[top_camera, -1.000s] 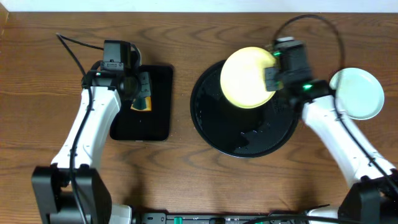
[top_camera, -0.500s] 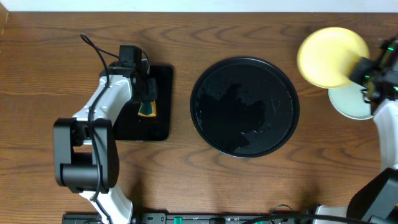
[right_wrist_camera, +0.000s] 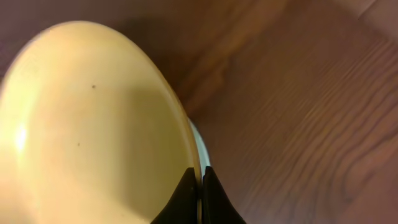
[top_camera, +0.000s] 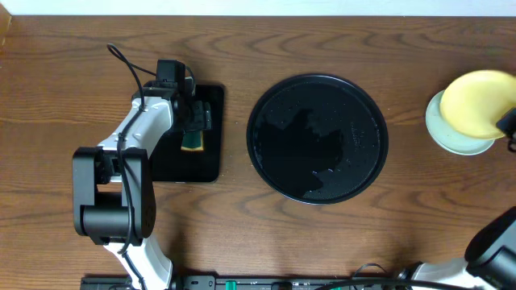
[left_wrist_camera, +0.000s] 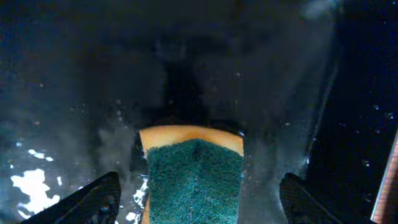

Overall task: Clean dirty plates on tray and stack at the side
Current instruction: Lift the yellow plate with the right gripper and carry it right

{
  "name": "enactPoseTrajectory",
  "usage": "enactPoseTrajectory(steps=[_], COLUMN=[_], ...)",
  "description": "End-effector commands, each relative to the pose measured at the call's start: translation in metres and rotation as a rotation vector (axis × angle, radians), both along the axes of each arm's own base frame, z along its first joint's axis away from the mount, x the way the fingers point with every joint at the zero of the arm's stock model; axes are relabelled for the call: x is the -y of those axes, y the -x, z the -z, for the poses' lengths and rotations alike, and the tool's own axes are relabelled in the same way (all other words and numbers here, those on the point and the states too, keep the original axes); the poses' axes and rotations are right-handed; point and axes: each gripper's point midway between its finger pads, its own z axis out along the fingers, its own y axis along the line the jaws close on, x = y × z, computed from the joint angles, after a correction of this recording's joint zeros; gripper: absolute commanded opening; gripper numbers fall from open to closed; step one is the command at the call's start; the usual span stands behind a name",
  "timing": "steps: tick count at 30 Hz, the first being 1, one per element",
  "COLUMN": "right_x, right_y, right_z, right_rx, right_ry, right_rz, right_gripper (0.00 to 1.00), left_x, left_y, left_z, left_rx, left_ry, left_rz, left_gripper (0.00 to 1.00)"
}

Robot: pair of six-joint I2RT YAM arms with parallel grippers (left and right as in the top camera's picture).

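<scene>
The round black tray (top_camera: 317, 138) lies wet and bare at the table's middle. At the far right, my right gripper (right_wrist_camera: 200, 193) is shut on the rim of the pale yellow plate (right_wrist_camera: 87, 124), tilted just above a mint-white plate (top_camera: 450, 138). In the overhead view the yellow plate (top_camera: 477, 101) overlaps that mint plate, and only a dark bit of the right gripper (top_camera: 509, 121) shows at the frame edge. My left gripper (left_wrist_camera: 198, 205) stands open, its fingertips (left_wrist_camera: 93, 202) wide on either side of the green-topped sponge (left_wrist_camera: 194, 180), not touching it.
The sponge (top_camera: 193, 141) rests in a small rectangular black tray (top_camera: 169, 165) at the left, its surface wet. The left arm reaches over it from the front. Bare wooden table lies between the two trays and along the front edge.
My left gripper has opened and let go of the sponge on the rectangular tray. My right gripper carried the yellow plate from above the round tray to over the mint plate at the right.
</scene>
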Motion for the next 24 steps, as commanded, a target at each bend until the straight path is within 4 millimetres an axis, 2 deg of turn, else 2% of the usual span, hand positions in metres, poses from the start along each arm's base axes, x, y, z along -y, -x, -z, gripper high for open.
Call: enactPoseTrajectory(steps=[1,5,8,10,13,14,18,21,22,23,24], right_x=[0.000,-0.012,-0.034,-0.059,-0.088,-0.106,-0.162,-0.203,-0.214,-0.223,-0.229], right_y=[0.000,-0.011,-0.024,-0.035,-0.047,-0.052,-0.059,-0.065,-0.066,-0.067,-0.067], right_z=[0.020,0.025,0.020,0.012,0.001,-0.002,0.002,0.006,0.008,0.011,0.013], right_rx=[-0.024,0.011,0.047,0.091,0.136,0.136,0.069,0.019,-0.002,-0.024,-0.042], right_ry=[-0.047,-0.102,-0.143,-0.186,-0.244,-0.270,-0.274,-0.244,-0.230,-0.215,-0.204], right_rz=[0.004,-0.058,-0.231,-0.395,-0.514,-0.565,-0.743,-0.866,-0.886,-0.900,-0.910], right_gripper=[0.15,0.36,0.47,0.50,0.52,0.52,0.53,0.58,0.86,0.99,0.99], left_x=[-0.002,-0.002,-0.002,-0.002,-0.002,-0.002,-0.002,-0.002,-0.002,-0.002,-0.002], left_y=[0.001,0.001,0.001,0.001,0.001,0.001,0.001,0.001,0.001,0.001,0.001], left_z=[0.000,0.000,0.000,0.000,0.000,0.000,0.000,0.000,0.000,0.000,0.000], left_rx=[0.000,0.000,0.000,0.000,0.000,0.000,0.000,0.000,0.000,0.000,0.000], left_ry=[-0.014,-0.014,-0.014,-0.015,-0.014,-0.015,-0.015,-0.015,-0.015,-0.014,-0.014], left_rz=[0.004,0.004,0.004,0.004,0.004,0.004,0.004,0.004,0.004,0.004,0.004], left_gripper=[0.83,0.84,0.88,0.88,0.88,0.89,0.89,0.89,0.89,0.89,0.89])
